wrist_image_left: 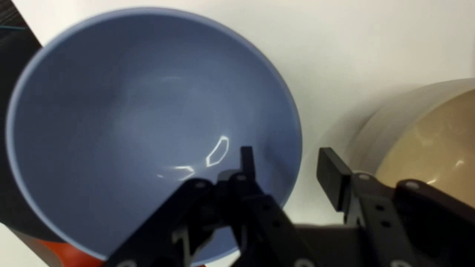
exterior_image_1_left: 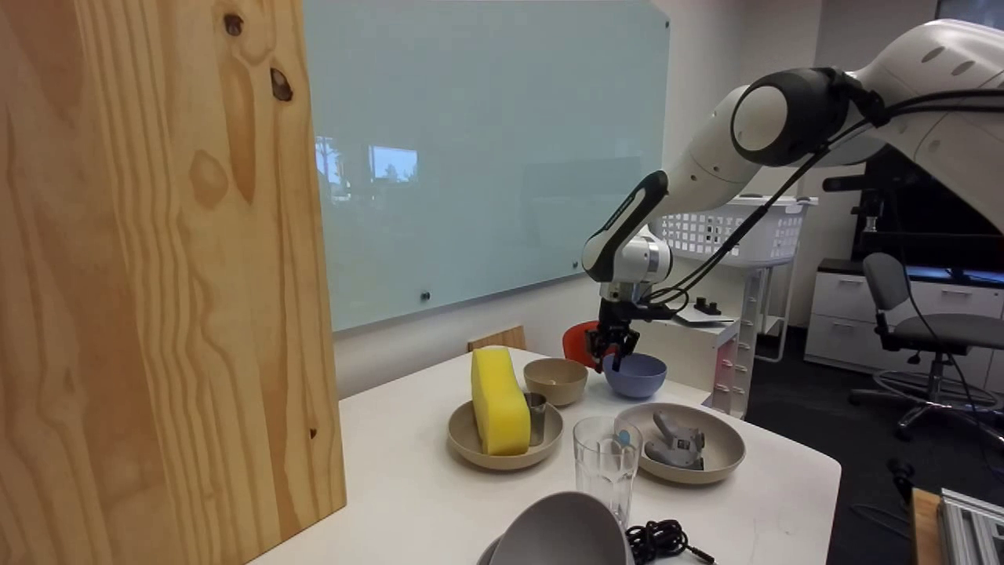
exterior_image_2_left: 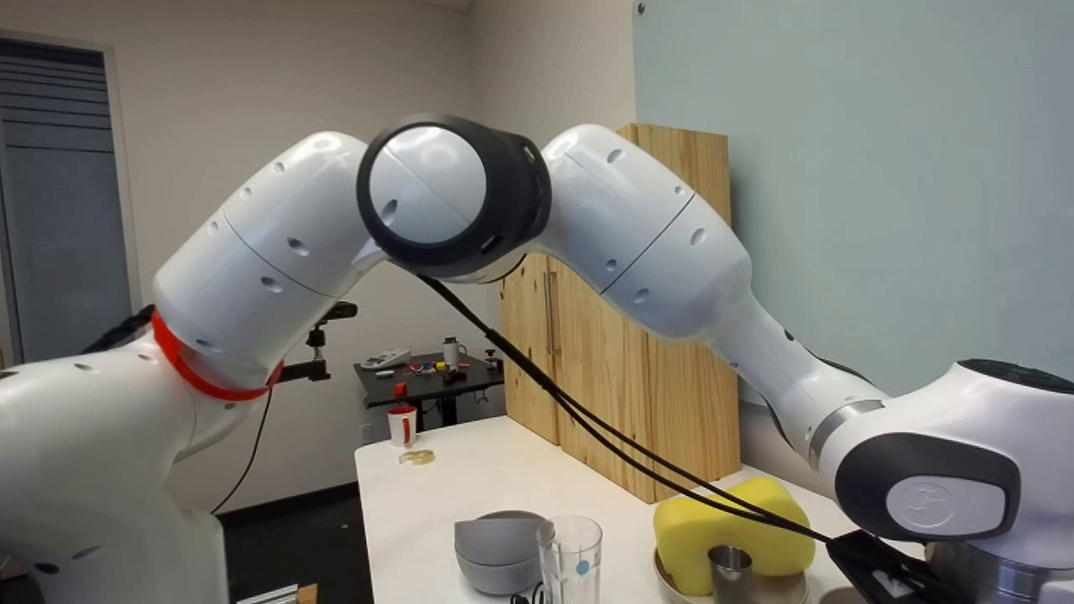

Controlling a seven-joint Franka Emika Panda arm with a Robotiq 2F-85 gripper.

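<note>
Partway spread, gripper (wrist_image_left: 286, 168) straddles blue bowl's rim (wrist_image_left: 298, 137).

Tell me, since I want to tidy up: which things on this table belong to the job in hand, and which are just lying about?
Seemingly part of the job:
gripper, jaws open
blue bowl, its rim between the jaws

Seemingly just lying about:
tan bowl
yellow sponge
metal cup
drinking glass
gray gadget in a tan dish
black cable
gray bowls

A blue bowl (wrist_image_left: 148, 107) sits upright (glossy inside); white table (exterior_image_1_left: 400, 471) beneath.
</note>
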